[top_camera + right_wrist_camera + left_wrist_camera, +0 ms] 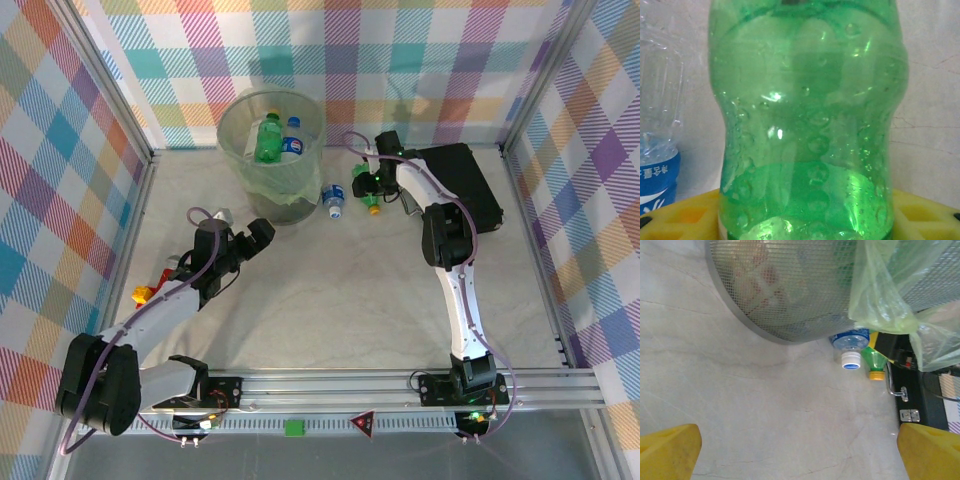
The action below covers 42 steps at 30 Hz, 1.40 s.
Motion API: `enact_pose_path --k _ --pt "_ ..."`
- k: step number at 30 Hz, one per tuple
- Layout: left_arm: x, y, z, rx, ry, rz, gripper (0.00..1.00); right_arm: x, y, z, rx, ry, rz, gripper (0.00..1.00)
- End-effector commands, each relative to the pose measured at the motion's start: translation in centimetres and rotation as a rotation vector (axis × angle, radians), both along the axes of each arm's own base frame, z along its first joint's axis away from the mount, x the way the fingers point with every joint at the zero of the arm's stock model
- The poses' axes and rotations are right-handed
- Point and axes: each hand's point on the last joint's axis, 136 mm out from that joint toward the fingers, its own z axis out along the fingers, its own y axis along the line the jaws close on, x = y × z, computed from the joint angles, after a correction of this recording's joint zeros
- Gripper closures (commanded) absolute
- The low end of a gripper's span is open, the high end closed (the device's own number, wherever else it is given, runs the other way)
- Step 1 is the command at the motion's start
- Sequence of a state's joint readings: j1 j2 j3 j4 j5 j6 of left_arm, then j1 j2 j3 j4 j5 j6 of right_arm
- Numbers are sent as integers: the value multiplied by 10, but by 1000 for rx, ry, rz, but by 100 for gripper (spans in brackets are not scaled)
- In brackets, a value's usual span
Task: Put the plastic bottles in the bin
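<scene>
Closest to the right wrist lens, one green plastic bottle (805,125), pinched at its sides between the yellow fingers (680,215) of the right gripper (368,186). Lying on the pale table (330,300) at the far right, just beside the black rectangular case (465,180), yellow cap pointing to the near side.

Just left of it, one clear plastic bottle (333,200) with a blue label, also lying down, just beside the foot of the round grey wire-mesh bin (290,190). Two bottles counted on the table beside the bin.

Inside the bin, at the far side left of centre, within its pale green bag (262,180): two more, a second green bottle (267,138) and a second clear bottle (292,142) with a blue label, side by side.

Left gripper (255,235) at the bin's near-left side, over bare table, yellow fingers (667,452) spread wide with nothing between them.
</scene>
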State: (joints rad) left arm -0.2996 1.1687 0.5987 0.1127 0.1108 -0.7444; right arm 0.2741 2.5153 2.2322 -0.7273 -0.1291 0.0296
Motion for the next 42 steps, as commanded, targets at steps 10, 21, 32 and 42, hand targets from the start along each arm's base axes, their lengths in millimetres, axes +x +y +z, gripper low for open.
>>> enact_pose_path --k 10,21,32,42 --pt "10 6 -7 42 15 50 0 -57 8 151 248 -146 -20 47" --pt "11 5 -18 70 34 26 0 -110 42 264 612 -239 26 49" --pt "3 17 -4 135 -1 38 0 -114 112 331 714 -335 147 50" --pt "4 29 6 124 -26 119 0 -82 167 327 727 -329 139 50"
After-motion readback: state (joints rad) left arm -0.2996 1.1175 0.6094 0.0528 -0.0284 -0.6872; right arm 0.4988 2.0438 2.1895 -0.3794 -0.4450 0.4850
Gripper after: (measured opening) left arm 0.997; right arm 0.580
